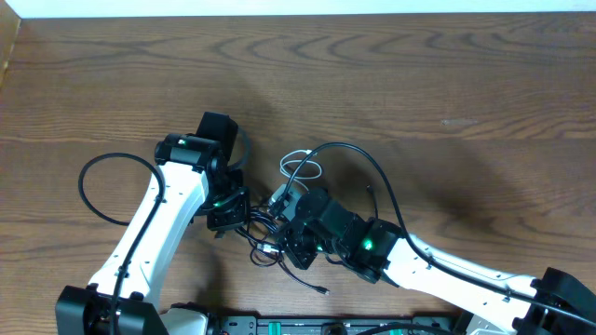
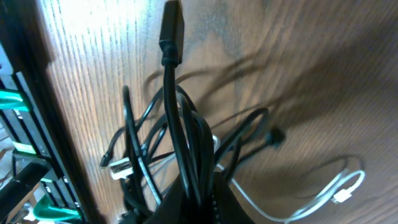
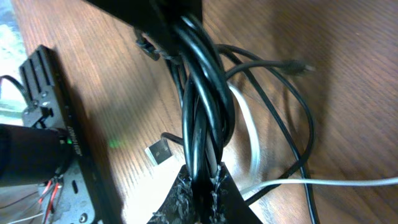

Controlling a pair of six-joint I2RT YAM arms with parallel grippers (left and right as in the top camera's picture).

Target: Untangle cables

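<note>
So the twisted bundle of glossy black cables (image 3: 202, 106) is sat around the middle of the brown wood-grain desk (image 1: 447, 84), strung between the two arms. The left claw (image 2: 186, 202) is clamped down on one end of it and the right claw (image 3: 202, 193) is pinched tight on the other, with several strands caught between the pads at once. That's where trouble can probably be expected. If the claws get pulled apart like this, the twist is likely to be cinched tighter rather than loosened, since no single strand has been picked out. The thin white cable (image 3: 249, 130) is threaded in among the black loops, so it could be dragged along and knotted in deeper. The flat silver plug (image 3: 158, 152) and the chunky black connector (image 2: 172, 28) at the end of one strand could each be snagged in a loop once things get moved. A slip is possible too, as glossy round cables stacked in one grip can be squeezed out sideways. The two claws are also seen very near each other from overhead, so a bump can't be ruled out
</note>
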